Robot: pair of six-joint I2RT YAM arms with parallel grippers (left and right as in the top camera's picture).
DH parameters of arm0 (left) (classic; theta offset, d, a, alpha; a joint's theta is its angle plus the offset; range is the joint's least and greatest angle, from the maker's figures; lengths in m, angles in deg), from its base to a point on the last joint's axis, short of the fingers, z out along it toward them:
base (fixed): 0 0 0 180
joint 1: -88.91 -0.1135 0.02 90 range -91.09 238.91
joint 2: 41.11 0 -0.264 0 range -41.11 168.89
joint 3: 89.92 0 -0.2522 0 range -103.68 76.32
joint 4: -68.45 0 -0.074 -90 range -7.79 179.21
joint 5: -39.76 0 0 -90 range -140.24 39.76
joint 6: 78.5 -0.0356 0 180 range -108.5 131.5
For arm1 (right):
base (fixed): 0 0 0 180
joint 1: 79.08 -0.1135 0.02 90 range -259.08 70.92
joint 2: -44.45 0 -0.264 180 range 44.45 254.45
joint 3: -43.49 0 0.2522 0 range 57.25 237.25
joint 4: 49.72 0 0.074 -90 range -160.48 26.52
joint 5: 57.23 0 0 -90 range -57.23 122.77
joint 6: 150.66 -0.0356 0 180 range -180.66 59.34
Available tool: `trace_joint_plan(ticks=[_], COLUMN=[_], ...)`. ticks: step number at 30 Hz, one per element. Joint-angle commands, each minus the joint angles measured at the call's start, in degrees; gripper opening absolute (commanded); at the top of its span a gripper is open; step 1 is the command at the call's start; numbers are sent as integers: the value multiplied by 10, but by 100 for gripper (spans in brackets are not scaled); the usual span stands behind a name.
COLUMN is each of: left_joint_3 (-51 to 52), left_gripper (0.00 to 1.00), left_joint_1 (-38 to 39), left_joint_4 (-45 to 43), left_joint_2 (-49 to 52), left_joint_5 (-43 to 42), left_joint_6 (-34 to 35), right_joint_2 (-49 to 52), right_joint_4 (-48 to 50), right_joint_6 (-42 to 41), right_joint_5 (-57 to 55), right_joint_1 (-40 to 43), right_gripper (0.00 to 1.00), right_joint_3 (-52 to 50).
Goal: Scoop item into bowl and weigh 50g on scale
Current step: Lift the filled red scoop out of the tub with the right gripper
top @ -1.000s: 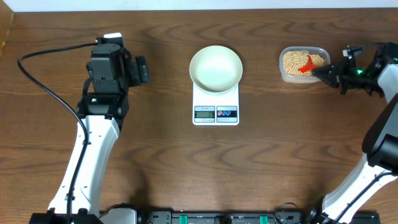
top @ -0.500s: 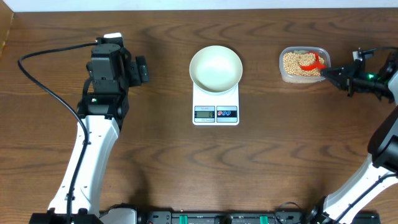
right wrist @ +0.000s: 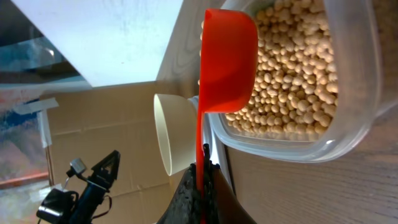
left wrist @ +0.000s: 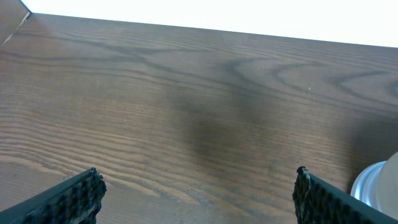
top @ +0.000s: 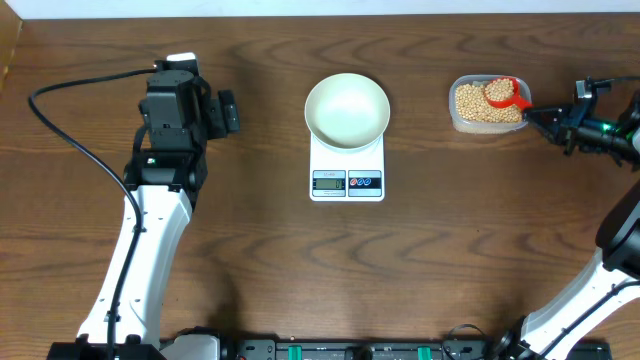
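The white bowl [top: 347, 109] sits empty on the white scale [top: 347, 168] at the table's middle. The clear plastic tub [top: 468, 122] at the right holds many tan-yellow beans [top: 472, 103]. My right gripper [top: 549, 120] is shut on the handle of a red scoop [top: 505, 93], whose cup is held level over the tub with beans in it. In the right wrist view the scoop [right wrist: 225, 59] lies over the beans [right wrist: 292, 81], with the bowl [right wrist: 169, 133] behind. My left gripper [top: 227, 112] is open and empty, far left of the bowl.
A black cable [top: 70, 130] loops over the table left of the left arm. The left wrist view shows bare wood [left wrist: 186, 112] and the bowl's edge [left wrist: 376, 186] at its right.
My right gripper has drawn back to the right and turned. The red scoop went from tilted in the beans to level with beans in its cup. The left arm has not moved.
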Motion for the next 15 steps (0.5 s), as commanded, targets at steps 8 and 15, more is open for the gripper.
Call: trace_joint_plan(ticks=[8,15], left_joint_3=[-3,-3], left_gripper=[99,99], left_joint_1=[-2,-2], left_joint_4=[0,0], left_joint_2=[3,3], left_joint_5=[-5,-5], left_joint_6=[-10,-10], right_joint_2=[1,1], right_joint_4=[4,21], right_joint_6=[49,49], right_joint_5=[98,160], right_joint_1=[2,-11], right_gripper=[1,1], right_joint_3=[-3,-3])
